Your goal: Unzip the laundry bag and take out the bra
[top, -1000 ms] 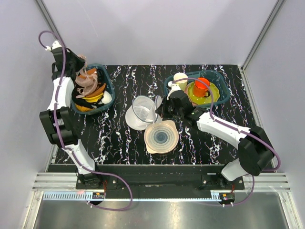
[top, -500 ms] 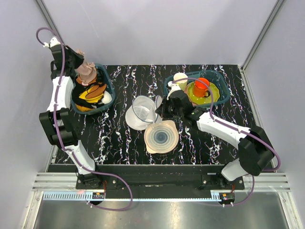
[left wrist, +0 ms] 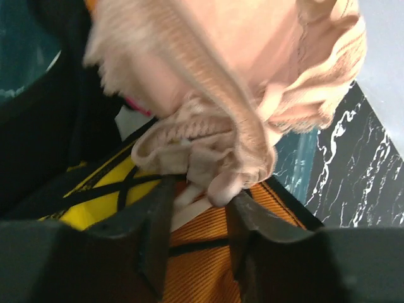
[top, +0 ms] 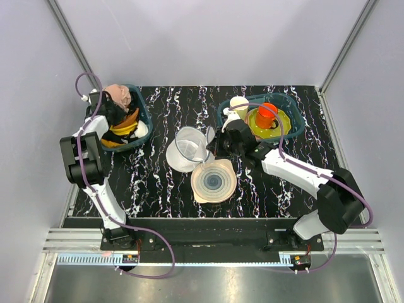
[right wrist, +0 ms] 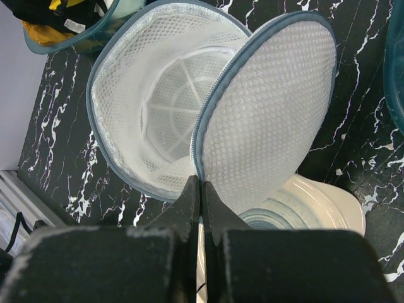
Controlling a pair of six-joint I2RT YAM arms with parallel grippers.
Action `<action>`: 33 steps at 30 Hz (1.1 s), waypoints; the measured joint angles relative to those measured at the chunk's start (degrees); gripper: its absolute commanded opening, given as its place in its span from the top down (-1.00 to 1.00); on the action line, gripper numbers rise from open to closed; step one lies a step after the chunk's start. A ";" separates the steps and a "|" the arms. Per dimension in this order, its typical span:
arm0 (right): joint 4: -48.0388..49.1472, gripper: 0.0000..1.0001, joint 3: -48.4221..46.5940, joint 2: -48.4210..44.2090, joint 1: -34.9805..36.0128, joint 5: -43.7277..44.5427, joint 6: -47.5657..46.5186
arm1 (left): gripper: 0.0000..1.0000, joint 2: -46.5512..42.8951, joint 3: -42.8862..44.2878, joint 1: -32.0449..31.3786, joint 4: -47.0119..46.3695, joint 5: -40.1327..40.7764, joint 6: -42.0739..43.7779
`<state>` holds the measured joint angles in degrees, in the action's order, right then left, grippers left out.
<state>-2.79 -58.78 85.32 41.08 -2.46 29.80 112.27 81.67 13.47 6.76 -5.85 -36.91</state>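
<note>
The laundry bag (top: pixel 188 149) lies unzipped in the middle of the table, a white mesh bowl (right wrist: pixel 158 107) with its lid (right wrist: pixel 271 113) standing up. My right gripper (top: pixel 212 146) is shut on the bag's zip rim at the hinge (right wrist: pixel 201 183). The pink-beige bra (top: pixel 118 95) lies bunched on the garment pile in the left basket. In the left wrist view the bra (left wrist: pixel 252 76) sits at my left gripper's tips (left wrist: pixel 202 192). The left gripper (top: pixel 112 108) is open, its fingers apart over an orange garment (left wrist: pixel 196 252).
The left teal basket (top: pixel 145 115) holds yellow (left wrist: pixel 95 199) and orange garments with black trim. A pale ringed plate (top: pixel 214 182) lies just in front of the bag. The right teal basket (top: pixel 291 108) holds an orange cup (top: pixel 266 115) and dishes.
My left arm came down from high at the far left and brought the bra onto the pile in the left basket. The right arm and the bag have not moved.
</note>
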 measured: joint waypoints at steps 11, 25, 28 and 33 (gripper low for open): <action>-0.02 1.00 0.37 -0.85 0.00 -0.07 0.00 | -0.76 -16.90 -2.60 -1.42 4.66 0.50 1.18; -0.31 1.00 2.25 -4.37 0.00 0.72 -0.09 | -0.81 -46.12 -19.26 -8.28 7.96 -1.99 5.64; -0.55 1.00 2.25 -6.03 -0.09 2.47 -0.79 | -0.81 -50.21 -23.93 -9.31 10.05 -3.50 6.05; -1.22 1.00 0.48 -6.62 -0.17 4.61 -1.92 | -0.81 -53.22 -26.75 -9.29 11.76 -4.92 6.21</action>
<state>-4.01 -58.30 78.70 40.91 2.15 27.88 59.05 54.92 4.19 18.52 -10.76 -30.70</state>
